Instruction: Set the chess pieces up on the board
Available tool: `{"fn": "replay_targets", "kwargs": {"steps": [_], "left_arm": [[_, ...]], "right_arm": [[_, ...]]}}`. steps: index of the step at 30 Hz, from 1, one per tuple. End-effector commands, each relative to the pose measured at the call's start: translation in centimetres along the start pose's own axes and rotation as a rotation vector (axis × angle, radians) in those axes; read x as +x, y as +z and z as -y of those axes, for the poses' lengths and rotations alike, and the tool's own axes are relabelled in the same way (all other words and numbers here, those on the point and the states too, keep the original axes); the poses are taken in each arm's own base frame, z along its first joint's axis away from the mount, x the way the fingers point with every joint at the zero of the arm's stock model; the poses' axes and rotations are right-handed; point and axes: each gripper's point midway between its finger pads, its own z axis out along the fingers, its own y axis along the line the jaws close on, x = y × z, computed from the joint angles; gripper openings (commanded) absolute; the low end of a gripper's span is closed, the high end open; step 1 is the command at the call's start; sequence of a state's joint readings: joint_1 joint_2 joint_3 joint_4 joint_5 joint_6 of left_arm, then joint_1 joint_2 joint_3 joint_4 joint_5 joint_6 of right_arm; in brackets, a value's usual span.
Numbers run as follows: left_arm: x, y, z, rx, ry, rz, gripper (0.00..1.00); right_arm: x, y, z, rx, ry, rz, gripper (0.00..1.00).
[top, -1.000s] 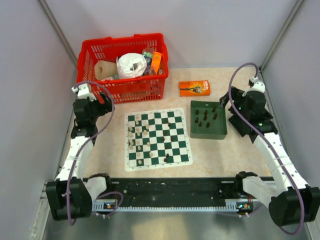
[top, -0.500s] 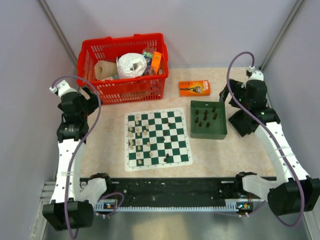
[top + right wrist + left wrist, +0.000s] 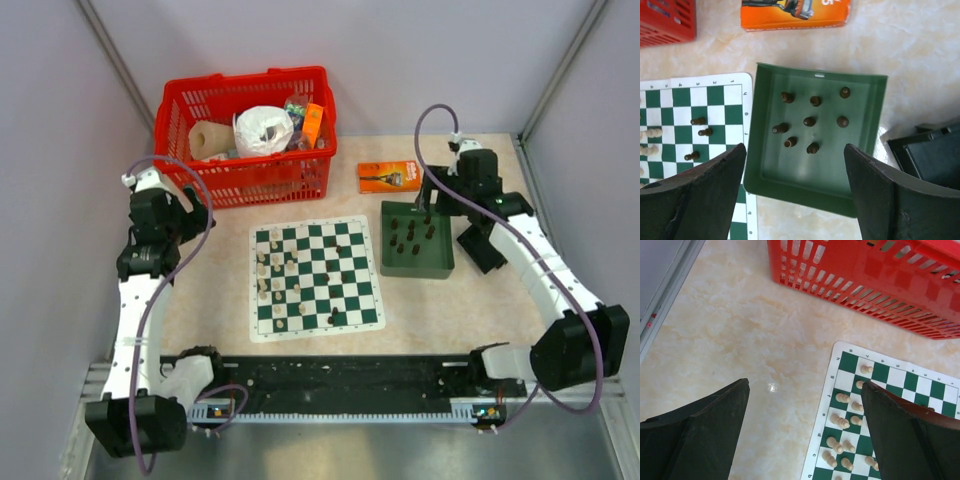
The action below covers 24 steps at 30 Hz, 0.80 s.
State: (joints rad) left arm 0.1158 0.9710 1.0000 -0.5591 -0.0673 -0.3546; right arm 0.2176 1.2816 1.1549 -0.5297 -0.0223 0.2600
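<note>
The green and white board (image 3: 315,332) lies mid-table. Several cream chess pieces (image 3: 275,275) stand on its left columns, also in the left wrist view (image 3: 842,422). A few dark pieces (image 3: 335,318) stand on its right half, also in the right wrist view (image 3: 698,121). Several more dark pieces (image 3: 810,121) stand in the dark green tray (image 3: 790,185). My left gripper (image 3: 805,385) is open and empty, above bare table at the board's left edge (image 3: 840,347). My right gripper (image 3: 795,147) is open and empty, high over the tray (image 3: 417,265).
A red basket (image 3: 245,135) full of items stands at the back left, close behind the board. An orange box (image 3: 388,177) lies behind the tray. A black object (image 3: 480,245) sits just right of the tray. Grey walls close in on both sides.
My right arm has swung left from beside the tray to over its far edge. My left arm has shifted out to the left and back a little; both grippers stay open.
</note>
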Motion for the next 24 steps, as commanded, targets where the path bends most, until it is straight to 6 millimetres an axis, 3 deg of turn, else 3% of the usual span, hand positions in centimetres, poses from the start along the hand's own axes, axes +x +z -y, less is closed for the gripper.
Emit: {"fn": "replay_targets", "kwargs": {"steps": [1, 6, 10, 16, 20, 24], "left_arm": [[0.2, -0.8, -0.1, 0.021, 0.053, 0.016, 0.99], [0.9, -0.9, -0.2, 0.036, 0.086, 0.009, 0.99], [1.9, -0.7, -1.0, 0.004, 0.099, -0.021, 0.99], [2.0, -0.7, -1.6, -0.026, 0.11, -0.025, 0.99], [2.2, -0.7, -1.8, -0.034, 0.119, -0.03, 0.99], [2.2, -0.6, -2.1, -0.051, 0.117, -0.032, 0.99]], "right_arm": [[-1.3, 1.1, -1.9, 0.02, -0.086, -0.01, 0.75], [0.3, 3.2, -3.0, 0.066, -0.101, -0.065, 0.75], [2.1, 5.1, -3.0, 0.091, -0.061, -0.13, 0.65], [4.7, 7.2, -3.9, 0.068, -0.075, -0.19, 0.58], [4.8, 7.2, -6.5, 0.008, -0.113, -0.188, 0.56], [5.0, 6.6, -10.7, -0.09, -0.16, -0.166, 0.56]]}}
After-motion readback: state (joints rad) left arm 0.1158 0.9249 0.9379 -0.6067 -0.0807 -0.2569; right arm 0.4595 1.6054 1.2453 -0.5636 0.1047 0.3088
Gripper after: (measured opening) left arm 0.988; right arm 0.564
